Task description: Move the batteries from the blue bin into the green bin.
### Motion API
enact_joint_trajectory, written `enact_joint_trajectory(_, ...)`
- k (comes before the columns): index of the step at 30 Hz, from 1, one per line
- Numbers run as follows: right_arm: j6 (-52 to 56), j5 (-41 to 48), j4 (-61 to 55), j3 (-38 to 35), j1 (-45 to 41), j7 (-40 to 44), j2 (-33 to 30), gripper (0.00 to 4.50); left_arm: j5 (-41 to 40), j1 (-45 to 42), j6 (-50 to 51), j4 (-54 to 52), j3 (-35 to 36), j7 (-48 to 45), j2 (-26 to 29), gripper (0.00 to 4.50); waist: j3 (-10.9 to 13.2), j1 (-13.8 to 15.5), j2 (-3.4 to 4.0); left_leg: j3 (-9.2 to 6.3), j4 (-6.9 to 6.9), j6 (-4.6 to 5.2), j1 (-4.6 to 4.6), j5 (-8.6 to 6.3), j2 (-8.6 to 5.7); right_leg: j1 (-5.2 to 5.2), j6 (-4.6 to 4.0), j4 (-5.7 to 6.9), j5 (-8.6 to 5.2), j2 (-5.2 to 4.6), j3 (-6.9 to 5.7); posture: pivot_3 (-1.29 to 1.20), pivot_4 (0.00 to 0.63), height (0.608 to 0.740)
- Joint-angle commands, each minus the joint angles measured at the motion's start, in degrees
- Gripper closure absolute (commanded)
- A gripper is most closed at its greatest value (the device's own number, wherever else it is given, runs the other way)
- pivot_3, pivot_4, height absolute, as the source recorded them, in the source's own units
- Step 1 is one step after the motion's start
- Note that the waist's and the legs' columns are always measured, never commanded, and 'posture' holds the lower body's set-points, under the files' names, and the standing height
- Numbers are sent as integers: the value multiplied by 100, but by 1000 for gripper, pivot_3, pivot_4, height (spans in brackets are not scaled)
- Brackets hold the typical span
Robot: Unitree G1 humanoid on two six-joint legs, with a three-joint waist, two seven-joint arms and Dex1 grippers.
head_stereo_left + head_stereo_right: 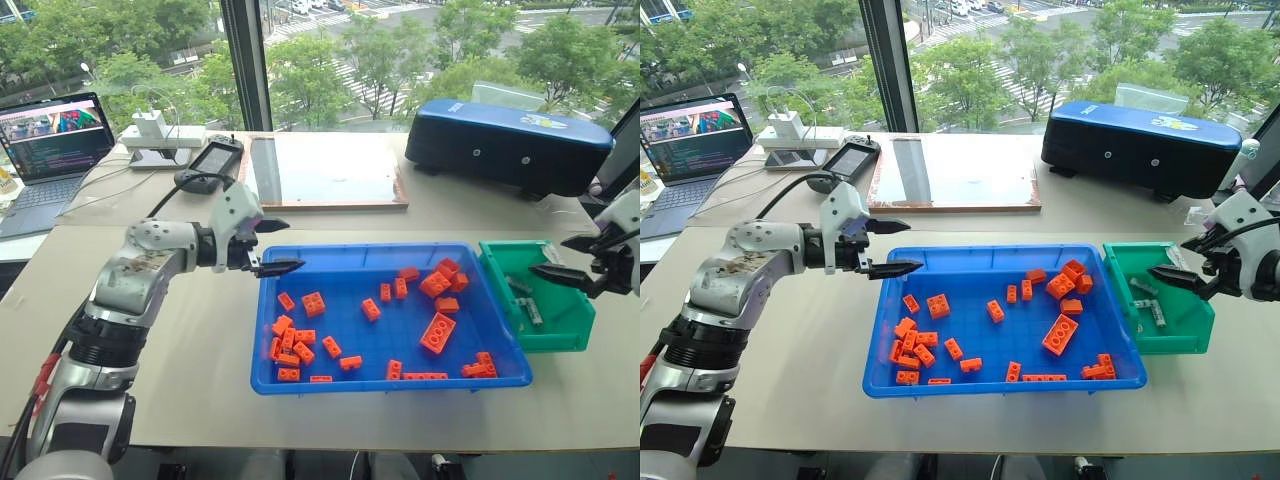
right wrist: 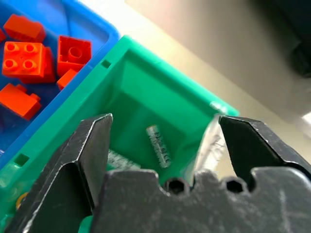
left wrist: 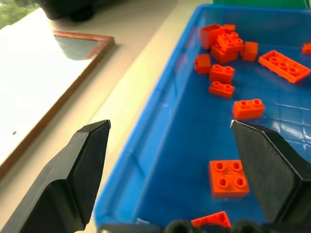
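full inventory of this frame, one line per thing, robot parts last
blue bin: 1, bright blue, table centre
bricks: about two dozen, orange, scattered in blue bin
green bin: 1, green, against blue bin's right end
batteries: at least 2, silvery-grey, inside green bin
case: 1, dark navy, back right
board: 1, white with wood frame, behind blue bin
laptop: 1, screen lit, back left
handheld device: 1, black, beside board
adapter: 1, white, by window
left gripper: open, over blue bin's left far corner
right gripper: open, above green bin

blue bin: glossy plastic | green bin: plastic (smooth) | batteries: metallic
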Motion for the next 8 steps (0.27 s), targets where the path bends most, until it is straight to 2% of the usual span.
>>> enact_joint_trajectory(1,103,655,-524,-916,33,-523,602,585,66,70,-435,244,443,339,-76,234,0,1,-1,1,0,0,0,0,0,0,0,0,0,0,0,0,150,732)
enact_joint_trajectory(8,203,1000,-1140,-1144,614,-774,1059,585,-119,278,-322,569,787,488,-201,234,0,39,0,-3,1,-2,-6,1,-8,2,0,9,1,-7,-1,0,150,732)
